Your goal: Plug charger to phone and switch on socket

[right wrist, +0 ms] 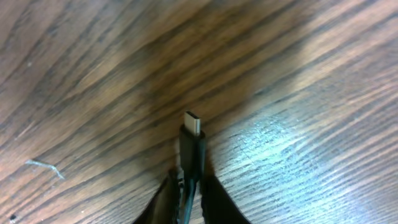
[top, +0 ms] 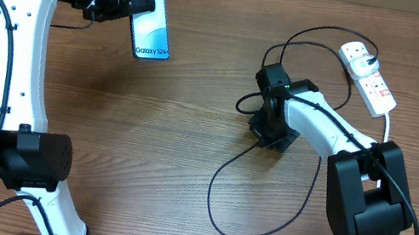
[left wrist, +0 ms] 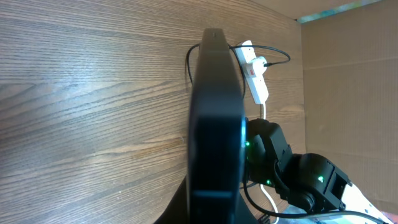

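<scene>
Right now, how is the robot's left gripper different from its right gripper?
The left gripper is shut on the slim phone with a blue lit screen; the right gripper is shut on the thin black charger cable near its connector tip. The left gripper is far left in the overhead view; the right gripper is right of centre. Both hold something.

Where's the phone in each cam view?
Overhead: phone upper left of centre, held in left gripper.
Left wrist: edge-on dark slab, centre.
Right wrist: not in it.
Shared landmark: white socket, upper right overhead; top, right of centre in left wrist.
</scene>
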`<state>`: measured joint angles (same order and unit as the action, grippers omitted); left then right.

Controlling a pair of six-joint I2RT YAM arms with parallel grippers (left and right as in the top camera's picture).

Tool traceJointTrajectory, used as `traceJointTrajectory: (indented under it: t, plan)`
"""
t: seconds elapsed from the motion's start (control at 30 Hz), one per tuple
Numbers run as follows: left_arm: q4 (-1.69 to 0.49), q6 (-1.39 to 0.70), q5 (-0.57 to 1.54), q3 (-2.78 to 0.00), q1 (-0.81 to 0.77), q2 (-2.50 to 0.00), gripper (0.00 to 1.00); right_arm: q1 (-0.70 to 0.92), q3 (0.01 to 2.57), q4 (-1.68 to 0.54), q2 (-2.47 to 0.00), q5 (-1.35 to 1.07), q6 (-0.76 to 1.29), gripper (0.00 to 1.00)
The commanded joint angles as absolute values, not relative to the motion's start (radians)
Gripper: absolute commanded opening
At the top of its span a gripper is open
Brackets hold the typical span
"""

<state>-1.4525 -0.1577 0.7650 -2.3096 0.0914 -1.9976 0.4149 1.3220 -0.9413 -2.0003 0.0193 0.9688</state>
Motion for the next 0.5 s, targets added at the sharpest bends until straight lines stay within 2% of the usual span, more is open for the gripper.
traceJointTrajectory:
  t: [0.0, 0.07, 0.3, 0.47]
  plan:
    - [-1.455, -0.157, 0.783, -2.312, 0.084, -1.991, 0.04, 0.421, 1.329, -0.935, -2.030, 0.015, 0.976, 0.07]
    - [-1.456, -0.157, 0.783, -2.312, 0.084, -1.991, 0.04, 0.421, 1.329, -0.930, -2.032, 0.015, 0.973, 0.04]
    - [-1.460, -0.157, 0.783, -2.312, 0.084, -1.991, 0.04, 0.418, 1.329, -0.912, -2.033, 0.024, 0.951, 0.04]
    - [-1.470, -0.150, 0.793, -2.312, 0.082, -1.991, 0.04, 0.416, 1.365, -0.918, -2.011, -0.034, 0.851, 0.04]
